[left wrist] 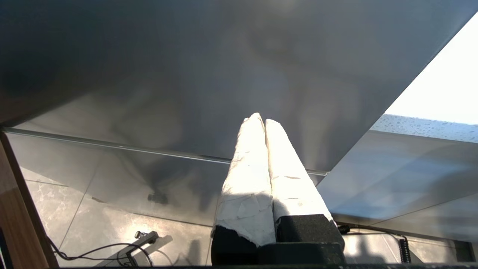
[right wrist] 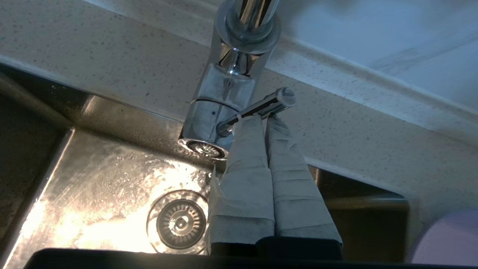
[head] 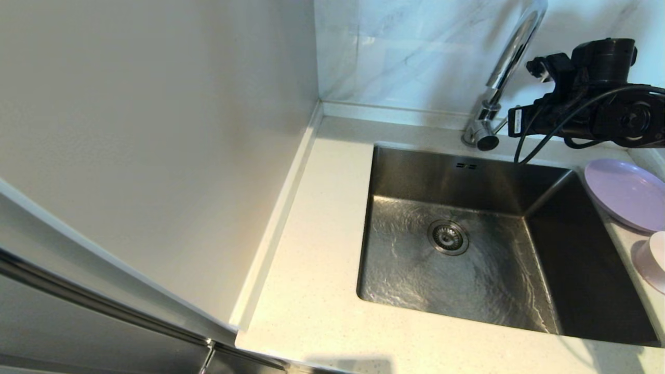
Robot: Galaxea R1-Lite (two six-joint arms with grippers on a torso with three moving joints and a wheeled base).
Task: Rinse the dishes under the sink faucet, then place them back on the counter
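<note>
The chrome faucet (head: 511,62) rises behind the steel sink (head: 410,171). In the right wrist view my right gripper (right wrist: 266,118) is shut, and both taped fingertips touch the thin lever handle (right wrist: 261,108) beside the spout (right wrist: 209,123). Nothing is held between the fingers. No water stream shows at the spout, though the basin floor looks wet. The lilac plate (head: 626,193) and the pink bowl (head: 653,259) sit on the counter (head: 317,259) right of the sink. My left gripper (left wrist: 260,118) is shut and empty, parked low beside a steel cabinet front.
The round strainer drain (head: 448,237) lies mid-basin, with two overflow slots (head: 466,166) on the back wall. A cream wall panel (head: 156,130) closes off the left side. Marble-veined tiles (head: 405,47) stand behind the faucet. Cables lie on the floor (left wrist: 112,239) under the left arm.
</note>
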